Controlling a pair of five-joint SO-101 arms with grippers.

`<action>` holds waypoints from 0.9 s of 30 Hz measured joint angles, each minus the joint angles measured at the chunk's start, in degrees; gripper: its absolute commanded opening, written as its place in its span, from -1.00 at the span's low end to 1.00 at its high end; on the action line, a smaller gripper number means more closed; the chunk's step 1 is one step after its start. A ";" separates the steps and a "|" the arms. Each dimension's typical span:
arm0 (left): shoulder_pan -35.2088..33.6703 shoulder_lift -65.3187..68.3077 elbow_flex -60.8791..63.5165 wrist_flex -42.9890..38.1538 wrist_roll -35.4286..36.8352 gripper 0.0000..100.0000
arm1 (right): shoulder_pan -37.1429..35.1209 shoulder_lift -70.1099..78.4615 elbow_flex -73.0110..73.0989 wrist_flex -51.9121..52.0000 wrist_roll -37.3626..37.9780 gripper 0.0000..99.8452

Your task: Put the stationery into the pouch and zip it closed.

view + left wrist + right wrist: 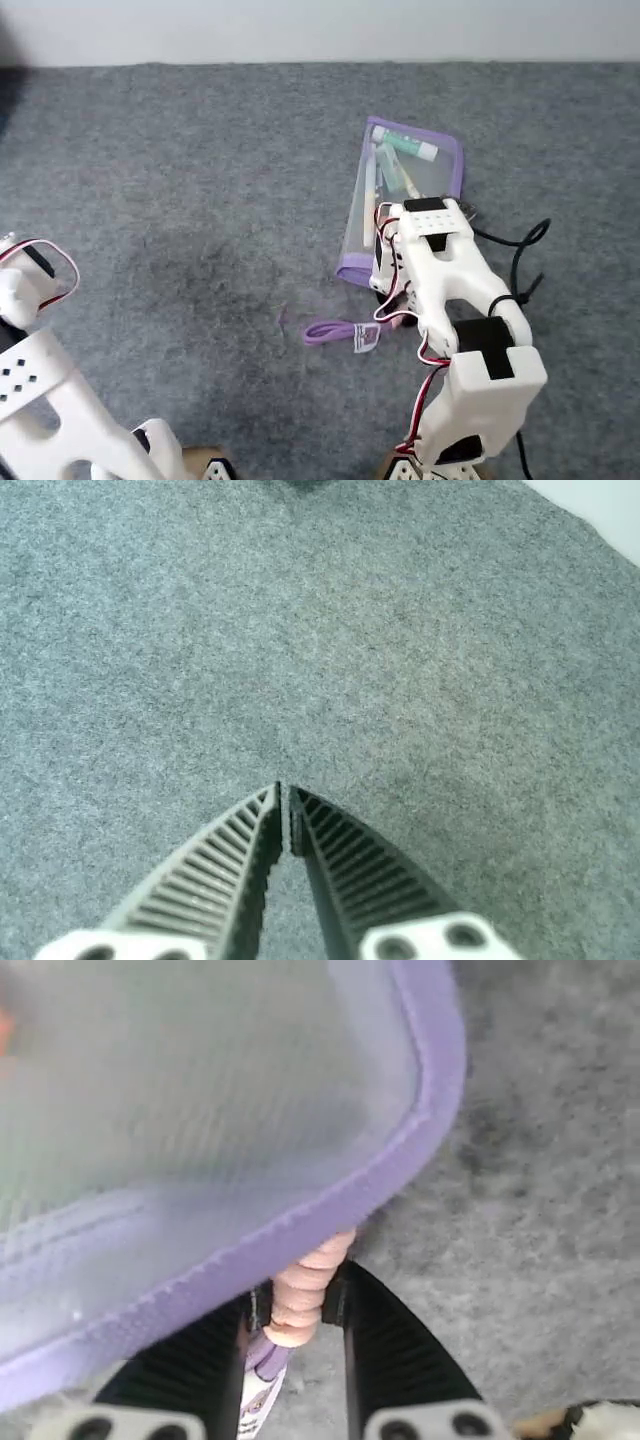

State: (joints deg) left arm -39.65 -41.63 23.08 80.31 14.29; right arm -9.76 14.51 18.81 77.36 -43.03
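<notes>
A translucent pouch (pixel 385 200) with purple trim lies on the grey carpet, and a glue stick (pixel 405 145) and pens show through it. My right arm (pixel 445 270) reaches over its near end. In the right wrist view the pouch's purple corner (pixel 400 1175) lies just beyond my right gripper (pixel 298 1305), which is shut on a pink ribbed zipper pull (pixel 300 1285). A purple strap with a small tag (pixel 340 333) trails from that corner. My left gripper (pixel 288 795) is shut on nothing above bare carpet, with its arm (pixel 30 340) at the lower left.
Grey carpet (pixel 180 200) covers the whole surface up to a white wall (pixel 300 30) at the back. A black cable (pixel 525 250) loops beside the right arm. Open floor lies between the two arms.
</notes>
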 measured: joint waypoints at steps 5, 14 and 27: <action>0.00 0.00 0.00 0.00 0.00 -0.97 | 0.09 -5.01 0.00 3.43 3.87 -0.98; 8.26 0.00 -3.52 2.02 0.26 -0.97 | 2.99 -28.04 0.35 7.74 21.19 -0.98; 33.14 0.00 -4.40 2.20 0.00 -0.97 | 15.91 -44.92 1.32 -4.84 53.63 -0.98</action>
State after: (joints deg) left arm -6.51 -41.63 18.68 82.51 14.29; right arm 6.15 -30.42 20.13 72.53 10.59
